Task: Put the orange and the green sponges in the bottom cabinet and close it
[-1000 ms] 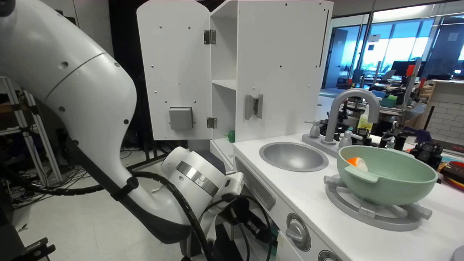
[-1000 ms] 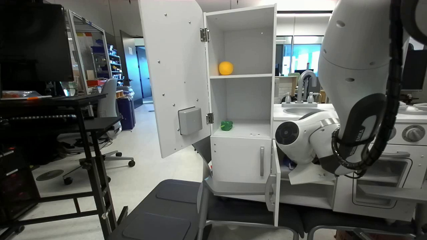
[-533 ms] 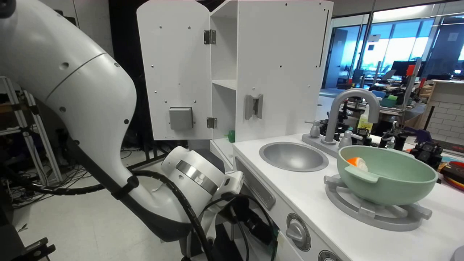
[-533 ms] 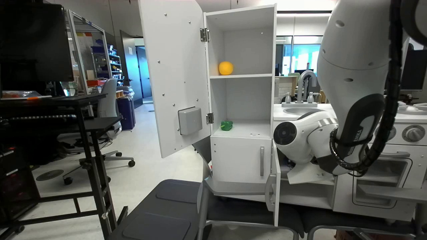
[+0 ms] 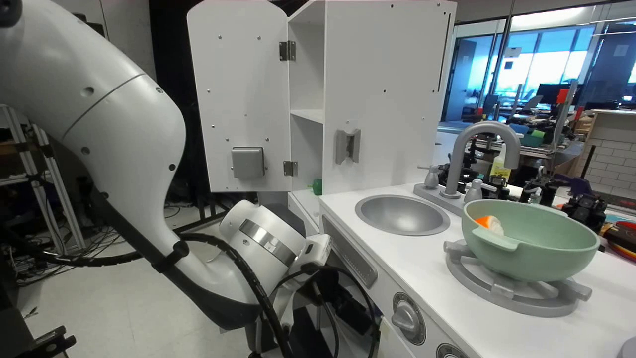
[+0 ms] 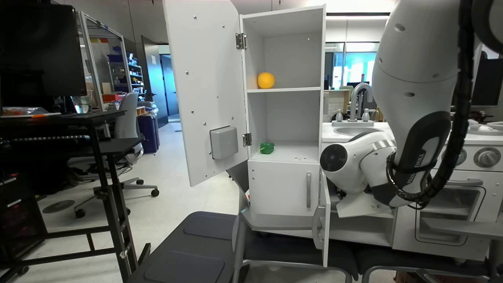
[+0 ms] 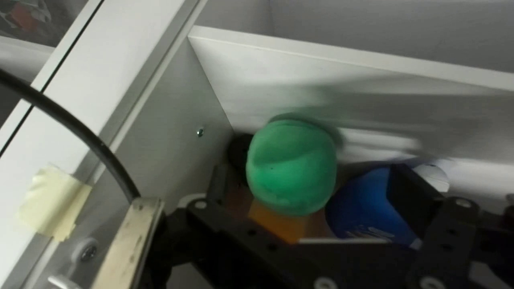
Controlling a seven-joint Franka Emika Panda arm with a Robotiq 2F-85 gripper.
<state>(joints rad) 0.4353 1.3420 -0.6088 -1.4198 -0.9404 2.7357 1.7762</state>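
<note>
In the wrist view the rounded green sponge (image 7: 291,168) rests low inside a white-walled compartment. My gripper (image 7: 313,188) is open, its spread fingers on either side of the sponge with gaps to both. An orange patch (image 7: 280,222) peeks out beneath the green; too little shows to tell whether it is the orange sponge. In an exterior view the bottom cabinet (image 6: 357,232) has its white door (image 6: 325,224) swung open, and my arm reaches in beside it, hiding the gripper. Dark gripper parts (image 5: 350,309) show under the counter in an exterior view; their fingertips are hidden.
A blue object (image 7: 363,204) sits right of the green sponge, partly behind a finger. Above the shut lower cupboard, shelves hold a yellow-orange ball (image 6: 266,80) and a green pepper-like toy (image 6: 267,147). The tall door (image 6: 208,98) stands open. A mint-green bowl (image 5: 529,243) sits on the counter.
The gripper has opened. Green that showed beside it in an exterior view sank lower and is now out of sight there. The arm shifted slightly toward the open door.
</note>
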